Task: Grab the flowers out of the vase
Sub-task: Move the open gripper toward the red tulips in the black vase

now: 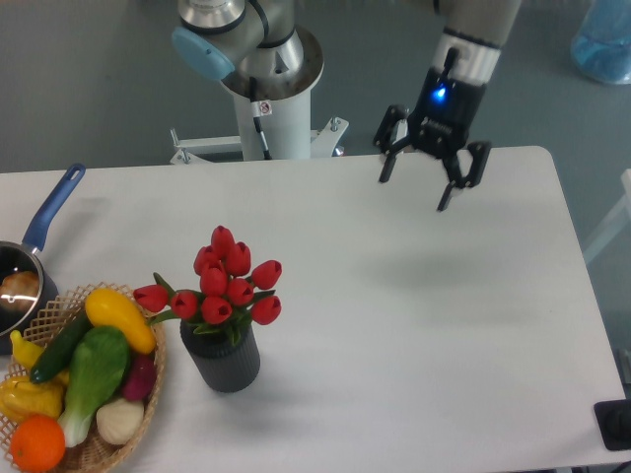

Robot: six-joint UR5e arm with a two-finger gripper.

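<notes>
Camera view shows you have it all left to do: the flowers [222, 281] sit untouched in the vase [223, 357] near the tabletop's [414, 325] front left, and your gripper [414, 189], fingers apart and empty, hangs well apart.

Gripper [414, 194] hangs over the far side of the white table [444, 325], fingers spread and holding nothing. The red flowers [222, 279] sit upright in the dark ribbed vase [222, 360], well apart from it, right beside the veggie basket [128, 434].
</notes>
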